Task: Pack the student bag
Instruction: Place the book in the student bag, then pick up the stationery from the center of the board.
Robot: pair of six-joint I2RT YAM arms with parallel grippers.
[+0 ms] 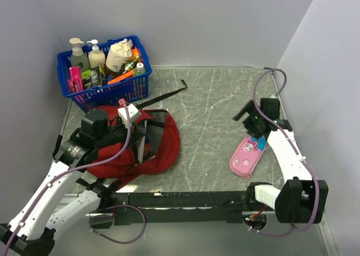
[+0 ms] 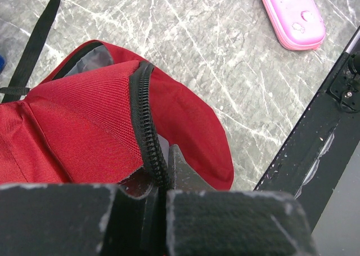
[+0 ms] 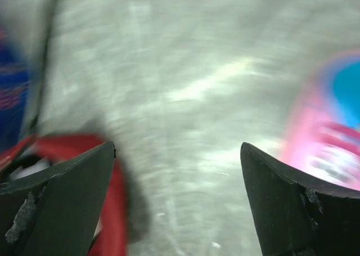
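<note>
**Step in hand (judged):** the bag's mouth is being held open for loading, and the first item is not yet picked up.

1. Grey marble-patterned table (image 1: 214, 104): carries everything below.
2. Dark red soft fabric backpack (image 1: 163, 149): lies slumped at about 8 o'clock from the table's centre. Its main compartment is unzipped, with a black zipper track running along the raised rim and pale lining showing inside. One black strap trails off toward 2 o'clock.
3. Blue plastic basket (image 1: 107, 93) of bottles: stands at 10 o'clock, just beyond the backpack.
4. Pink oblong pencil case (image 1: 247, 155): lies flat at 4 o'clock, well apart from the backpack.
5. Left gripper (image 2: 163, 169): pinched tight on the backpack's zipper rim, lifting that edge.
6. Right gripper (image 3: 177, 171): spread fully wide and holding nothing. It hovers at the pencil case's 12 o'clock end. The wrist view is blurred, but the gripper is not touching the case.

**Next move (judged):** the right gripper should straddle the pencil case across its narrow width, close, then carry it toward 9 o'clock into the held-open mouth.
</note>
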